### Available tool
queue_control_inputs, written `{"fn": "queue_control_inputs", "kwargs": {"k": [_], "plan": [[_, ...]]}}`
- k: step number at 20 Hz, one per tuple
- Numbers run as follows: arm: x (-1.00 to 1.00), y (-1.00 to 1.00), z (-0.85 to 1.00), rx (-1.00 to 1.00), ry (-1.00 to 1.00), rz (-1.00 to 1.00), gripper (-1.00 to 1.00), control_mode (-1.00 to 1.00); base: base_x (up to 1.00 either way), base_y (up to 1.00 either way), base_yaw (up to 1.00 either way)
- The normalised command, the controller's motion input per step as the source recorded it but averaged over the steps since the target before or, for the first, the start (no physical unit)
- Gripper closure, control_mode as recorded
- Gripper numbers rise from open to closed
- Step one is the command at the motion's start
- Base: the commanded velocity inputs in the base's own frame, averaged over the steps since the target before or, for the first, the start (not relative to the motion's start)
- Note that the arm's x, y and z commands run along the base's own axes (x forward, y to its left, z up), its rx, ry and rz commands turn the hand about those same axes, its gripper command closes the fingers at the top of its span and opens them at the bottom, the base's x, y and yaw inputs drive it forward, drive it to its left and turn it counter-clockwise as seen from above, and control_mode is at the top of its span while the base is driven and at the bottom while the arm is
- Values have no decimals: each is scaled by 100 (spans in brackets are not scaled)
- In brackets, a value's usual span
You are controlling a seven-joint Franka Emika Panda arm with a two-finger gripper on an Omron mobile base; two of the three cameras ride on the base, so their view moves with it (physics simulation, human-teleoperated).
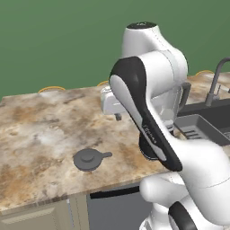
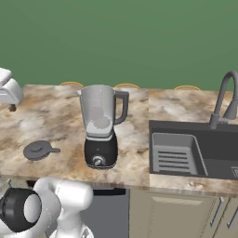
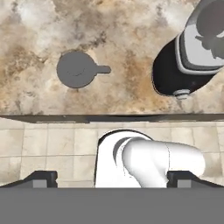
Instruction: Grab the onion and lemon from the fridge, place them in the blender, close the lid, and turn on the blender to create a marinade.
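Gripper (image 3: 112,179) hovering wide open, empty, above counter (image 1: 36,121) near edge. Lid (image 3: 78,70) lying flat left of blender (image 2: 101,125); jar showing pale shapes inside, likely onion and lemon. Judging lid-closing step; next needing descent onto lid knob.

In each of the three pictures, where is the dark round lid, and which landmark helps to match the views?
Left base view: the lid lies on the counter, lower centre-left.
Right base view: lower left, left of the blender.
Hand view: upper left.
Shared landmark: the blender's black base, beside the lid.
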Motion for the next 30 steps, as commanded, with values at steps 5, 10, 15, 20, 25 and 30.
{"fn": "queue_control_inputs", "kwargs": {"k": [5, 10, 15, 20, 25, 30], "plan": [[-12, 66, -37, -6, 19, 21, -100, -100, 0, 0, 0], [15, 34, -62, -1, 22, 13, -100, -100, 0, 0, 0], [53, 35, -66, 0, 31, 5, -100, -100, 0, 0, 0], [60, 13, -71, -1, 28, 3, -100, -100, 0, 0, 0], [54, -3, -42, -11, 3, -5, -100, -100, 0, 0, 0], [47, -10, -46, -14, -2, -13, -100, -100, 0, 0, 0]]}}
